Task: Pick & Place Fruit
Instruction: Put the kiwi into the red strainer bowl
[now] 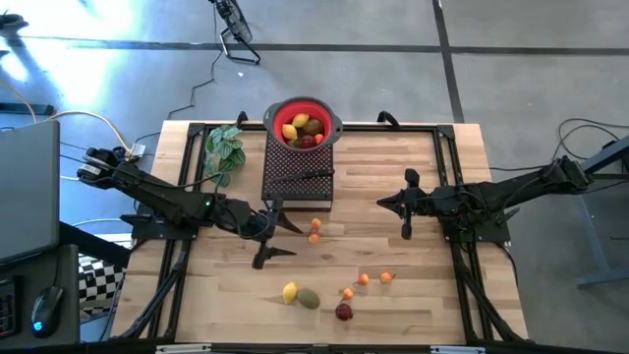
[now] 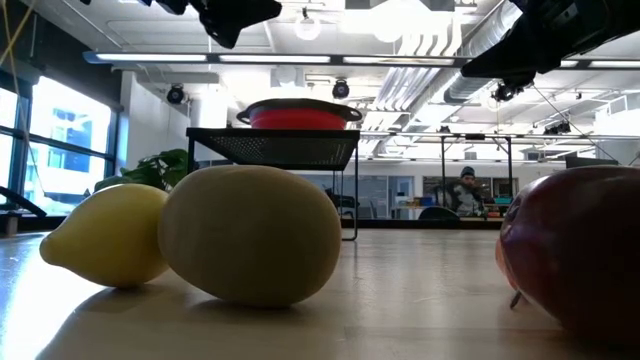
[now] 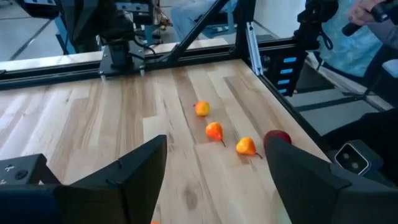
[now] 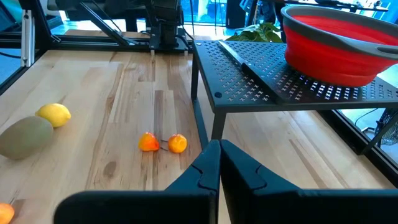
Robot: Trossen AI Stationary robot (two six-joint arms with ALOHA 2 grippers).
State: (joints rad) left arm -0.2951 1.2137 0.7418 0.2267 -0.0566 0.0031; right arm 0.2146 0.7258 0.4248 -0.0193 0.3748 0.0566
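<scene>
A red bowl [image 1: 303,123] holding several fruits stands on a black perforated rack [image 1: 298,175] at the table's far middle. My left gripper [image 1: 295,241] hovers open just left of two small orange fruits [image 1: 314,231], with nothing between its fingers [image 3: 124,177]. Nearer the front edge lie a yellow lemon [image 1: 290,292], an olive-green fruit [image 1: 309,298], three small orange fruits [image 1: 364,280] and a dark red one [image 1: 344,312]. My right gripper [image 1: 406,218] stays shut and holds nothing, right of the rack; its wrist view shows the shut fingers [image 4: 219,168] and the two orange fruits [image 4: 163,142].
A green leafy plant [image 1: 224,147] lies left of the rack. A black-handled knife [image 1: 316,177] rests on the rack's top. Black frame rails [image 1: 447,167] border the wooden table [image 1: 403,315]. Bare wood lies at the near left.
</scene>
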